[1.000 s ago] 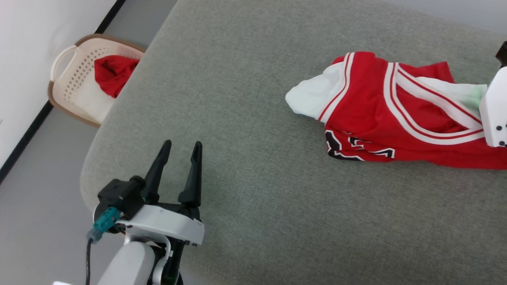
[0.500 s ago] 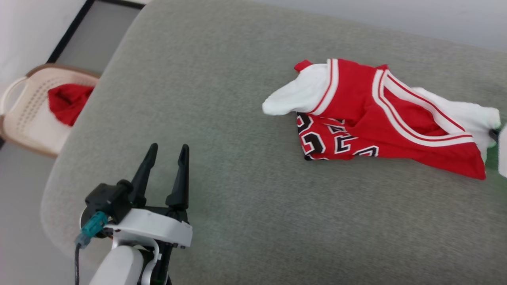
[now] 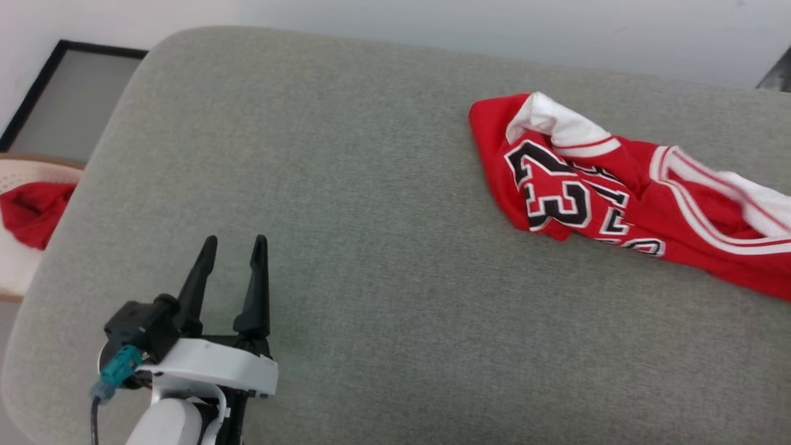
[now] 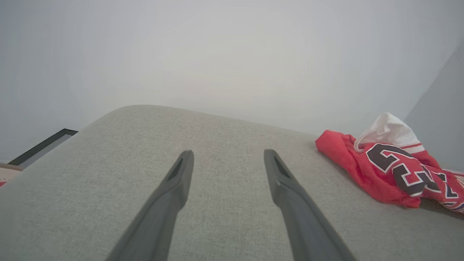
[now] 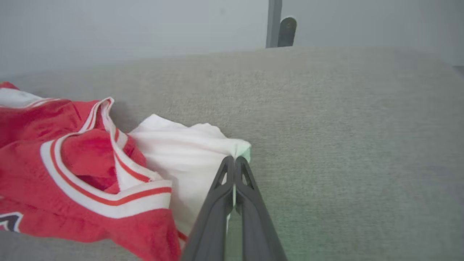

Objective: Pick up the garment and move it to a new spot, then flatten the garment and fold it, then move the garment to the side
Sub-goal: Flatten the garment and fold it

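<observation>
Right wrist view shows our right gripper (image 5: 235,159) pinched tight on a white sleeve (image 5: 181,152) of the garment (image 5: 72,163), which lies crumpled on the grey cushion (image 5: 326,127); our left gripper (image 3: 235,242) hovers spread wide, holding nothing, well apart from it

Left pincer (image 4: 228,154): fingers spread wide apart over the padded grey bench (image 4: 145,145). Red jersey (image 4: 391,170): crumpled on the bench, well right of the pincer, black-and-white numerals facing up, white sleeve bunched on top. Black frame strip (image 4: 43,146): far left of the pincer, beyond the bench edge.
</observation>
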### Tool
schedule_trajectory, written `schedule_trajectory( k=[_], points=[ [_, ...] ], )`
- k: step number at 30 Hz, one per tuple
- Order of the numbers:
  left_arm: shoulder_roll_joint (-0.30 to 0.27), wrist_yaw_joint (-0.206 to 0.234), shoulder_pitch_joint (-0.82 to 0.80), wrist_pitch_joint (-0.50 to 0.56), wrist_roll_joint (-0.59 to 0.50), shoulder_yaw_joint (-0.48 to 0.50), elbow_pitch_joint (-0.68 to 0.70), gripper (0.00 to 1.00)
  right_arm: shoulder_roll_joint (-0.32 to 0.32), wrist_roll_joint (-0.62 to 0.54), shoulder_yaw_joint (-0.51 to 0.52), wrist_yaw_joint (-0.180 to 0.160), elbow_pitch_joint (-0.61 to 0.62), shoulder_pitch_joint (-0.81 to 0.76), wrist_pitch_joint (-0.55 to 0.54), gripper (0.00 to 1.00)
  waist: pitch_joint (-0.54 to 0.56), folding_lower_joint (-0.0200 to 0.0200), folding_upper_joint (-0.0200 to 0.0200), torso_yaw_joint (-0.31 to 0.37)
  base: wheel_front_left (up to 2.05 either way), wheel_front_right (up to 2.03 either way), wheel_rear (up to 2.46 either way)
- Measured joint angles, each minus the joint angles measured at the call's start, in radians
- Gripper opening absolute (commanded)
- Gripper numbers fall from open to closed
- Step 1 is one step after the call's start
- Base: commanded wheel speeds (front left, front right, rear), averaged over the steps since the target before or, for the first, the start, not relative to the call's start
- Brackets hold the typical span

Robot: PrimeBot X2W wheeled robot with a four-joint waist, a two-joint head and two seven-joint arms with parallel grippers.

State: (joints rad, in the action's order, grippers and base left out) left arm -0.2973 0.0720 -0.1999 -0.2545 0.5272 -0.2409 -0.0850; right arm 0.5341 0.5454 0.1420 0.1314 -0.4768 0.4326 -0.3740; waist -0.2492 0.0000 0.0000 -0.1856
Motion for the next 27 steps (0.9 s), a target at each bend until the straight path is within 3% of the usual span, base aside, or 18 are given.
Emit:
schedule_trajectory(
  k=[5, 8, 16, 26, 27],
  points=[
    [-0.004, 0.004, -0.001, 0.013, 0.0, -0.006, 0.014, 1.0, -0.069, -0.095, 0.206, 0.0, 0.111, -0.056, 0.023, 0.0, 0.008, 0.0, 0.0, 0.019, 0.0, 0.0, 0.0],
    [-0.006, 0.007, -0.002, 0.016, 0.0, -0.007, 0.02, 1.0, -0.108, -0.153, 0.279, 0.0, 0.17, -0.077, -0.008, 0.0, 0.005, 0.0, 0.0, 0.021, 0.0, 0.0, 0.0],
    [-0.005, 0.009, -0.001, 0.017, 0.004, -0.014, 0.015, 1.0, -0.216, -0.25, 0.364, 0.0, 0.231, -0.14, -0.059, 0.0, 0.007, 0.0, 0.0, 0.022, 0.0, 0.0, 0.0],
    [-0.015, 0.01, 0.0, 0.026, 0.007, -0.021, 0.013, 1.0, -0.25, -0.32, 0.413, 0.0, 0.265, -0.135, -0.018, 0.0, 0.027, 0.0, 0.0, 0.04, 0.0, 0.0, 0.0],
    [-0.014, 0.009, 0.0, 0.026, 0.01, -0.024, 0.013, 1.0, -0.253, -0.328, 0.423, 0.0, 0.259, -0.135, -0.017, 0.13, 0.029, 0.0, 0.0, 0.041, 0.0, 0.0, 0.0]
  ],
)
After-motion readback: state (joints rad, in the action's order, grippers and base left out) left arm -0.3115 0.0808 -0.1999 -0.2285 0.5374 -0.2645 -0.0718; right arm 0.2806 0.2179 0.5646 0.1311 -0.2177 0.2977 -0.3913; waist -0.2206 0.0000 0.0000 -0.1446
